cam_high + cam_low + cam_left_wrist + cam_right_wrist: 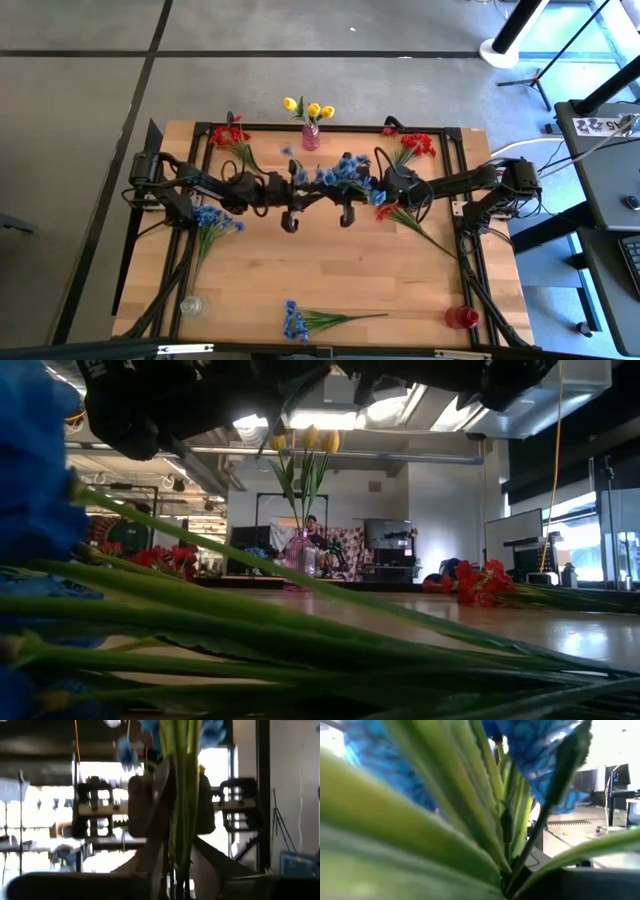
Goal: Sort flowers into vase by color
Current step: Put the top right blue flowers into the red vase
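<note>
A bunch of blue flowers (340, 175) hangs in the air over the table's middle, between my two arms. My right gripper (362, 190) reaches in from the right and is shut on its green stems (182, 820); leaves and blue blooms (540, 755) fill the right wrist view. My left gripper (303, 192) faces it from the left. It is open, with the stems running down between its fingers (192, 890). Yellow flowers stand by their stems in a pink vase (311, 138) at the far middle. My right gripper pinches the bundle of green stems (186, 795) between its two fingers (145, 807), below the blooms. The fingers come roughly level from the table's right and lie across the stems. The bunch is lifted clear of the table. My left gripper: whether its fingers touch the stems, I cannot tell.
Red flowers lie at the far left (230, 135), the far right (415, 147) and under my right arm (400, 213). Blue flowers lie at the left (210, 220) and by the near edge (298, 322). A clear vase (191, 305) stands near left, a red vase (460, 318) near right.
</note>
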Available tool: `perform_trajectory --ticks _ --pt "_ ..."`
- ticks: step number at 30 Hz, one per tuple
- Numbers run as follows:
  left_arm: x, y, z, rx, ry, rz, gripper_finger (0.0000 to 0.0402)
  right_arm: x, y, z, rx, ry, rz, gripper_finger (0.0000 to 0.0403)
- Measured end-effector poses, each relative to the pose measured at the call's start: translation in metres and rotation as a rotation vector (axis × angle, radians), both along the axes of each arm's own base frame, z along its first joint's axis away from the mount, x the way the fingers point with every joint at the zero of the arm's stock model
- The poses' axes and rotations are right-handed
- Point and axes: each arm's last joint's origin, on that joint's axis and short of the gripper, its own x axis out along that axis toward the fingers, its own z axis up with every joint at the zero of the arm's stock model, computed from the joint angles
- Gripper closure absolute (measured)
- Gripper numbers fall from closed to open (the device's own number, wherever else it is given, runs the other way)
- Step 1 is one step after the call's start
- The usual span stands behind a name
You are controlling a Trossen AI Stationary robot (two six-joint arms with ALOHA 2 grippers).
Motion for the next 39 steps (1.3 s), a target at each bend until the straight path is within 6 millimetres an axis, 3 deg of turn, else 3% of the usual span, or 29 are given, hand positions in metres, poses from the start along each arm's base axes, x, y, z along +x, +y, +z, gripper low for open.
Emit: perform_trajectory --ticks 4,8,13,18,25,30,36,39 --pt "-0.002 -0.002 0.001 -0.007 0.124 -0.007 0.0255 -0.002 -0.001 -0.001 -0.011 0.059 0.004 0.0394" --pt "-0.014 -0.012 0.014 0.025 0.259 -0.028 0.0221 -0.013 -0.002 0.005 -0.055 0.187 0.009 0.0389" --pt "-0.039 -0.030 0.027 -0.006 0.442 -0.018 0.0214 -0.037 -0.003 0.016 -0.152 0.325 -0.003 0.0397" --pt "-0.055 -0.054 0.043 -0.010 0.404 -0.126 0.0214 -0.066 0.008 0.021 -0.153 0.367 0.098 0.0395" --pt "-0.062 -0.065 0.062 0.000 0.247 -0.165 0.0214 -0.127 0.036 0.009 -0.051 0.299 0.300 0.0397" --pt "-0.063 -0.066 0.064 -0.143 0.244 -0.213 0.0214 -0.183 0.045 0.033 -0.001 0.230 0.472 0.0399" --pt "-0.063 -0.067 0.064 -0.151 0.237 -0.223 0.0214 -0.240 0.038 0.054 0.070 0.284 0.562 0.0399" --pt "-0.063 -0.074 0.062 -0.129 0.251 -0.291 0.0214 -0.270 0.034 0.057 0.064 0.255 0.707 0.0395"
